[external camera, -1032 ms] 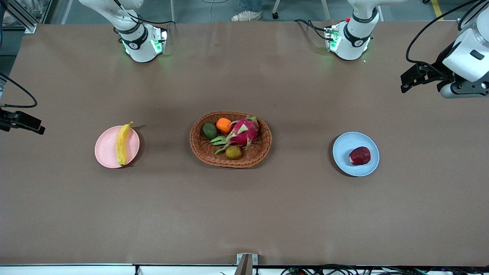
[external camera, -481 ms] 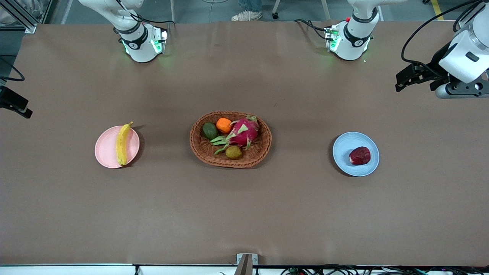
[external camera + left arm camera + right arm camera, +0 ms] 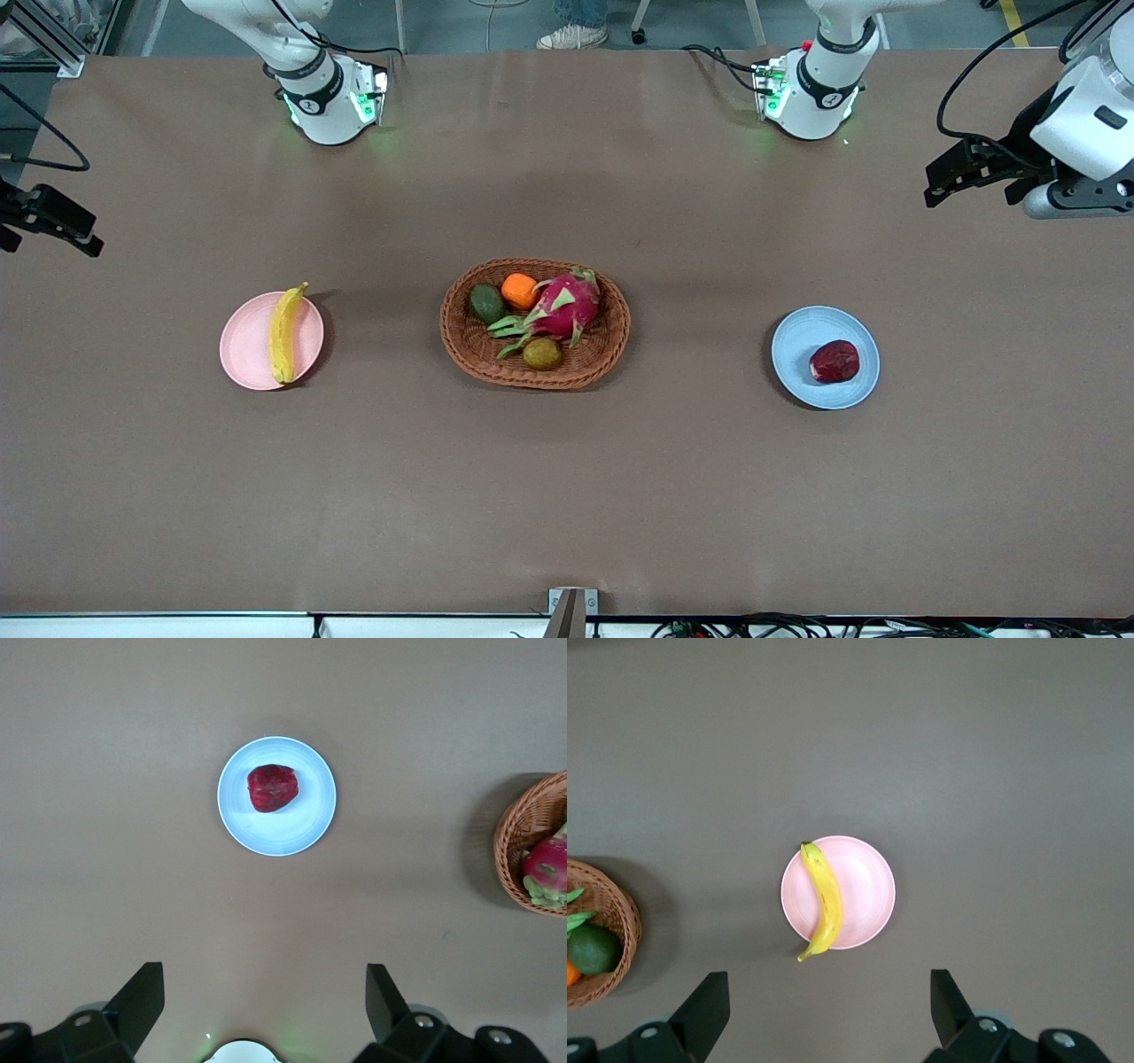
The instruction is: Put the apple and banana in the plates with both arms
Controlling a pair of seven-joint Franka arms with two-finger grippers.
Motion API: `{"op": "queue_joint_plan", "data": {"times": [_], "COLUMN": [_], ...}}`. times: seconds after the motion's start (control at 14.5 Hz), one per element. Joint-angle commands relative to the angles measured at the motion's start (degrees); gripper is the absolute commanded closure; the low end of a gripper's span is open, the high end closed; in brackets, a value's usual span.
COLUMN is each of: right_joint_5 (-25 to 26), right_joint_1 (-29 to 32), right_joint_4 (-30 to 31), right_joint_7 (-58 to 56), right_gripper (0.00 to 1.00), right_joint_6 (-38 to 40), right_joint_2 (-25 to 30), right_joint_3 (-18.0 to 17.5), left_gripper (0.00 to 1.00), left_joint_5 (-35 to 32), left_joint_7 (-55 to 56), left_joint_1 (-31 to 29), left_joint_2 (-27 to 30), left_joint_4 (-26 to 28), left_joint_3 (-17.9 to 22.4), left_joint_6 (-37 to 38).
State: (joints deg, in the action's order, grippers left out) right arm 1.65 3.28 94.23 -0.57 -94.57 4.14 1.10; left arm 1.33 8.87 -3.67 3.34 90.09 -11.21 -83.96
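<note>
The yellow banana (image 3: 282,335) lies across the pale pink plate (image 3: 244,359), one tip over its rim. The dark red apple (image 3: 834,361) sits on the light blue plate (image 3: 800,339). My left gripper (image 3: 941,182) hangs open and empty high over the bare table at the left arm's end; its wrist view shows the apple (image 3: 273,787) on the blue plate (image 3: 306,826) and the gripper (image 3: 263,992) apart from them. My right gripper (image 3: 75,232) hangs open and empty over the right arm's end; its wrist view shows the banana (image 3: 824,899), the pink plate (image 3: 868,886) and the gripper (image 3: 830,992).
A brown wicker basket (image 3: 465,341) stands mid-table between the plates, holding a pink dragon fruit (image 3: 563,307), an orange, an avocado and a kiwi. Its edge shows in the left wrist view (image 3: 523,828) and the right wrist view (image 3: 620,943). The arm bases stand along the table's back edge.
My right gripper has shifted slightly up in the air at its end of the table. The fruit, plates and basket have not moved.
</note>
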Motion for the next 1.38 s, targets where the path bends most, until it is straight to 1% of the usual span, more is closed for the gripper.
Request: {"op": "queue_joint_plan", "data": {"times": [0.0, 0.48, 0.76, 1.31], "right_joint_5": [0.28, 0.37, 0.37, 0.28], "right_joint_1": [-0.03, -0.03, 0.32, 0.06], "right_joint_4": [5.97, 5.26, 3.42, 3.42], "right_joint_7": [-0.39, -0.31, 0.13, -0.39], "right_gripper": [0.00, 0.00, 0.00, 0.00], "right_joint_6": [-1.59, -2.46, -1.85, -0.97], "right_joint_2": [5.17, 4.82, 4.56, 4.47], "right_joint_3": [-0.04, -0.13, 0.13, -0.05], "left_gripper": [0.00, 0.00, 0.00, 0.00], "left_joint_5": [-0.98, -0.98, -1.07, -1.07], "left_joint_7": [-0.08, -0.87, -0.79, -0.88], "left_joint_1": [-0.11, -0.11, -0.02, -0.11], "left_joint_2": [1.58, 1.93, 1.85, 1.85], "left_joint_4": [0.35, 0.44, 0.44, 0.35], "left_joint_3": [-0.13, -0.22, -0.22, -0.13], "left_joint_6": [0.72, 0.99, 0.99, 0.99]}}
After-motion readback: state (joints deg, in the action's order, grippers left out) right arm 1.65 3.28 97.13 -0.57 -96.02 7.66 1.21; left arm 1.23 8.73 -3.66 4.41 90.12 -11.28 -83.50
